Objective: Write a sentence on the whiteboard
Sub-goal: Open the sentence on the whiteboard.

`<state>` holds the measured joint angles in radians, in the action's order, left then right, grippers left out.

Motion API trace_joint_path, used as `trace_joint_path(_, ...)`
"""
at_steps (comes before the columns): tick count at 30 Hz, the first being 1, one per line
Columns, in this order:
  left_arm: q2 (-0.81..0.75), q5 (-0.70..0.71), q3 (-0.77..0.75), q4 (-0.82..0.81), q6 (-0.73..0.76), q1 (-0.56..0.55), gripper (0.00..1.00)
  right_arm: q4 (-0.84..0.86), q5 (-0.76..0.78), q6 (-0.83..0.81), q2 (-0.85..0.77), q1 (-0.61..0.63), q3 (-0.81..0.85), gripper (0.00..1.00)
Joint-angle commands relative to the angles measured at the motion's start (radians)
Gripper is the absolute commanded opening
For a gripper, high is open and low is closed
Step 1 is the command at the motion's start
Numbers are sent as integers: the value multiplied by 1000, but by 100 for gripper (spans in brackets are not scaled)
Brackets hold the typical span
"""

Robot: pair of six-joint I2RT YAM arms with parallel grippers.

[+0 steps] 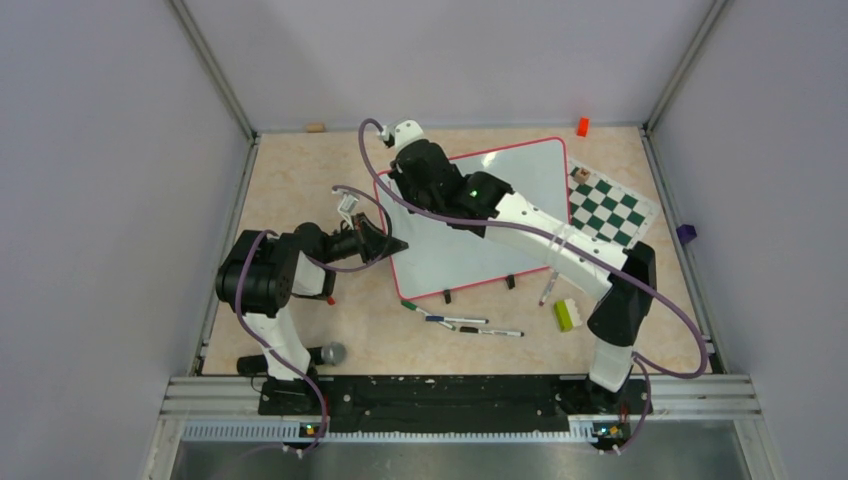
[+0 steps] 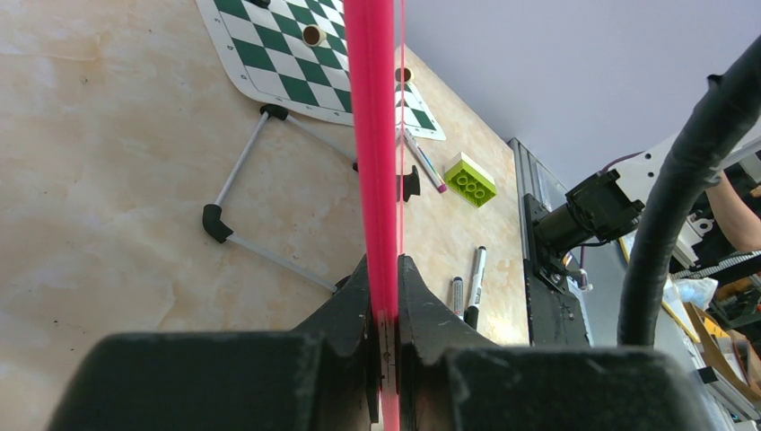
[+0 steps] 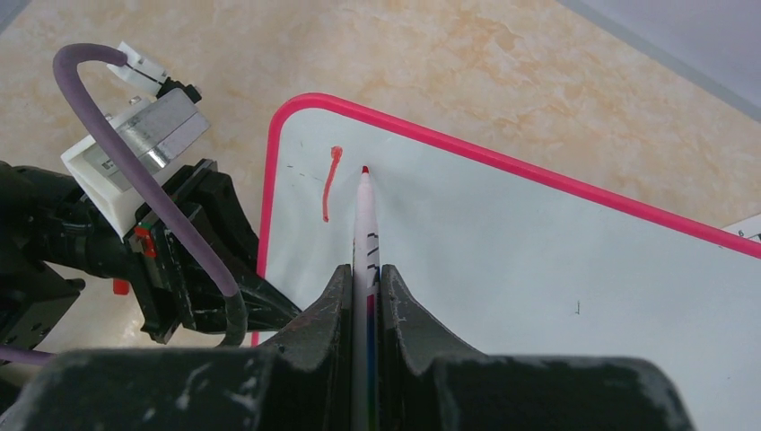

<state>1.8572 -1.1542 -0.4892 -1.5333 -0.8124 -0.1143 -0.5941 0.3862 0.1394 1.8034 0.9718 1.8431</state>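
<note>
The whiteboard (image 1: 500, 200) lies tilted in the middle of the table, with its red-pink frame and two black clip feet at the near edge. My left gripper (image 1: 393, 243) is shut on the board's left edge; in the left wrist view the frame (image 2: 375, 135) runs straight up between the fingers (image 2: 422, 305). My right gripper (image 1: 405, 178) is shut on a red marker (image 3: 366, 233) over the board's far left corner. The sentence is only one short red stroke (image 3: 329, 184), just left of the marker tip. I cannot tell if the tip touches the board (image 3: 538, 260).
A green-and-white chess mat (image 1: 610, 205) lies right of the board. Loose markers (image 1: 470, 322) and a green brick (image 1: 567, 314) lie in front of it. An orange block (image 1: 582, 126) sits at the back right, and a grey ball (image 1: 332, 352) near the left base.
</note>
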Motion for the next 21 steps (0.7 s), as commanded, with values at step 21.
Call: trace_joint_path(21,13,-42,-3,-87,90,-24,0,-25,-20,5,21,-7,25,0)
